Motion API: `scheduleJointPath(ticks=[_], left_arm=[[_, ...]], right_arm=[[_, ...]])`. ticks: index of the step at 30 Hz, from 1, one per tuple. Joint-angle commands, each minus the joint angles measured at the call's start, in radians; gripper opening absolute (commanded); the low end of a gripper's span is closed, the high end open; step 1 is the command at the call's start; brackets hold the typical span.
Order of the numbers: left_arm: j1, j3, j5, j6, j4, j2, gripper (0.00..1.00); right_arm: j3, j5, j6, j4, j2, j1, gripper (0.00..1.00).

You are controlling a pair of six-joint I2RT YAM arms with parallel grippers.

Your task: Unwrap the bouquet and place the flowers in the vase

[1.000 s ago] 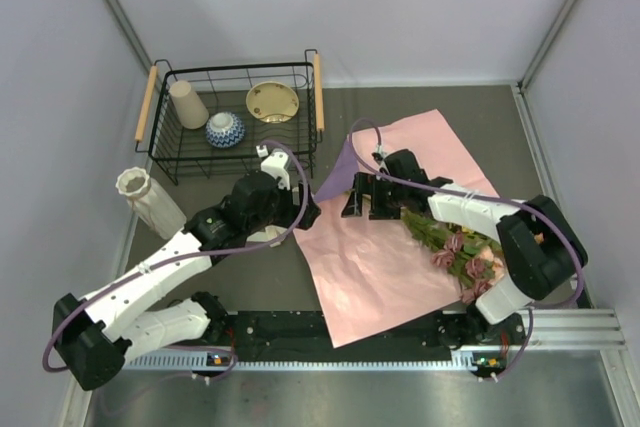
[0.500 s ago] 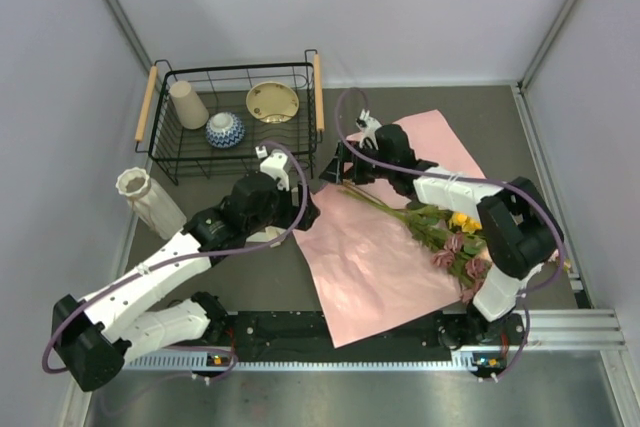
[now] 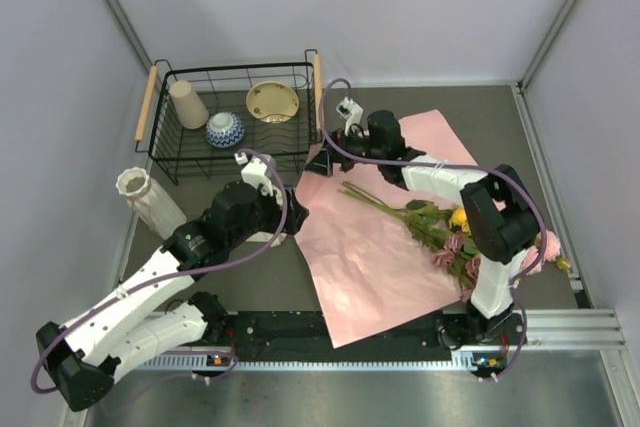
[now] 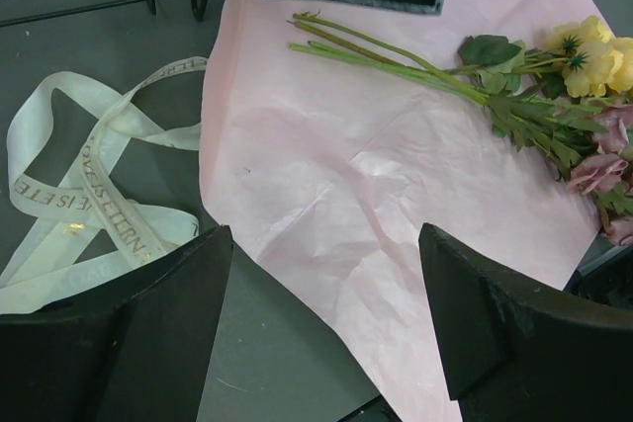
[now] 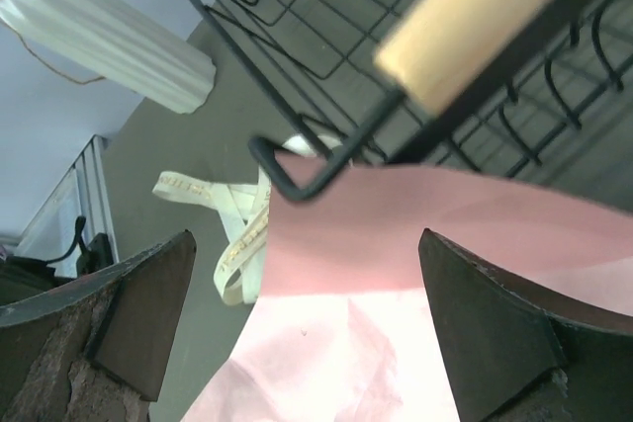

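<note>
Left arm (image 3: pixel 150 282) extended diagonally forward and rightward, left gripper (image 3: pixel 293 217) raised, jaws wide apart, right arm (image 3: pixel 440 179) bent leftward, right gripper (image 3: pixel 322 159) jaws spread wide.

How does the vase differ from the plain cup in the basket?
The vase is ribbed with a wavy rim; the cup is smooth. The vase is on the table outside the wire basket; the cup sits inside it. The vase is the larger. Both are pale and hold no flowers.

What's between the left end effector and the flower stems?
Only flat pink paper, seen in the left wrist view; the ribbon lies off to one side.
</note>
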Motion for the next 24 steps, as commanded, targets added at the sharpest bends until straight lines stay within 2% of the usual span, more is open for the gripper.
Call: scheduleJointPath(ticks=[1,3,4,7,8,11,13,17,21,24], left_arm=[[-0.003,-0.005,0.013,0.009,0.022,0.011,0.82],[-0.001,0.000,0.030,0.014,0.033,0.032,0.82],[-0.001,0.000,0.031,0.020,0.039,0.038,0.82],[-0.001,0.005,0.047,0.035,0.078,0.066,0.82],[-0.003,0.014,0.053,0.039,0.087,0.084,0.82],[-0.001,0.043,0.074,0.052,0.108,0.127,0.82],[-0.001,0.055,0.091,0.059,0.121,0.153,0.82],[-0.001,0.057,0.111,0.065,0.139,0.173,0.82],[-0.003,0.043,0.120,0.068,0.138,0.167,0.82],[-0.001,0.028,0.120,0.059,0.138,0.146,0.82]], right_arm=[[-0.096,0.070,0.009,-0.070,-0.160,0.002,0.97],[-0.131,0.167,-0.035,-0.200,-0.217,0.001,0.96],[-0.145,0.301,-0.052,-0.317,-0.266,-0.001,0.97],[-0.238,0.527,-0.098,-0.432,-0.346,-0.034,0.98],[-0.289,0.546,-0.087,-0.447,-0.392,-0.060,0.98],[-0.329,0.540,-0.076,-0.541,-0.443,-0.161,0.96],[-0.335,0.569,-0.109,-0.581,-0.457,-0.174,0.89],[-0.326,0.506,-0.220,-0.613,-0.442,-0.174,0.55],[-0.283,0.436,-0.247,-0.612,-0.361,-0.169,0.51],[-0.252,0.466,-0.270,-0.619,-0.321,-0.154,0.45]])
